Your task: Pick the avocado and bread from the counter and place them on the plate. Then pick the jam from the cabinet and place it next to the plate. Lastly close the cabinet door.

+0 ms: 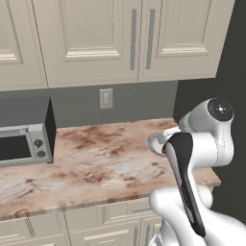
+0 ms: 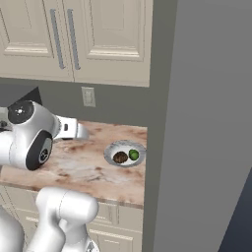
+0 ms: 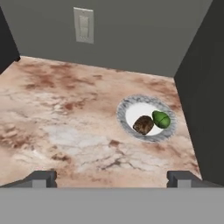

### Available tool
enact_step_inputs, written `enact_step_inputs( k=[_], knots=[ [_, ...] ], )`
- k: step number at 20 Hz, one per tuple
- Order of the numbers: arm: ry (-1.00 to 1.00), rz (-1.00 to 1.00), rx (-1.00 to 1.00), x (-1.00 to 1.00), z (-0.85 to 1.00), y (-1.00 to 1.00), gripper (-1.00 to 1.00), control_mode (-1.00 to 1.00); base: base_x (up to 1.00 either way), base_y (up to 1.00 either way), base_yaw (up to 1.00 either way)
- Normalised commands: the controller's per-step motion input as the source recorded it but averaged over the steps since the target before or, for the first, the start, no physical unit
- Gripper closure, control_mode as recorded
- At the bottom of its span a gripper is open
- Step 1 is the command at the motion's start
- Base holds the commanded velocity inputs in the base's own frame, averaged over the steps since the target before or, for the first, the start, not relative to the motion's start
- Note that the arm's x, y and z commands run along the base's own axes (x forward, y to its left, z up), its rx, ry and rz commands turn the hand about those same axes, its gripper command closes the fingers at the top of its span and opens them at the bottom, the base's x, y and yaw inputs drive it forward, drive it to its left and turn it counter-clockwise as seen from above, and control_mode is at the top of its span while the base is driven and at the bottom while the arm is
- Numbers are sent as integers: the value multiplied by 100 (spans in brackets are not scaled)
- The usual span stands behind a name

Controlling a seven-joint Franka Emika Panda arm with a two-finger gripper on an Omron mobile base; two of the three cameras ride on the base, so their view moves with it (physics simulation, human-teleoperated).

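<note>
Avocado point(image 3: 161, 119) and bread point(image 3: 143, 124) already sitting side by side on plate point(image 3: 129, 103), far right end of desk point(image 3: 65, 127). Tool point(image 3: 112, 178) empty, tips wide apart, hovering back from plate. Jam fetch next; cabinet point(image 1: 91, 38) doors look shut here.
</note>
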Motion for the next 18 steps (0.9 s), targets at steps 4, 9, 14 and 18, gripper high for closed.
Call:
enact_step_inputs(
  k=[4, 9, 14, 18],
  knots=[
    [-5, -5, 0, -54, 0, 1, -100, -100, 0, 0, 0],
    [-3, -1, 0, -36, 0, 0, -100, -100, 0, 0, 0],
    [0, 0, 0, -1, 0, 0, -100, -100, 0, 0, 0],
    [0, 0, 0, 0, 0, 0, -100, -100, 0, 0, 0]
  ],
)
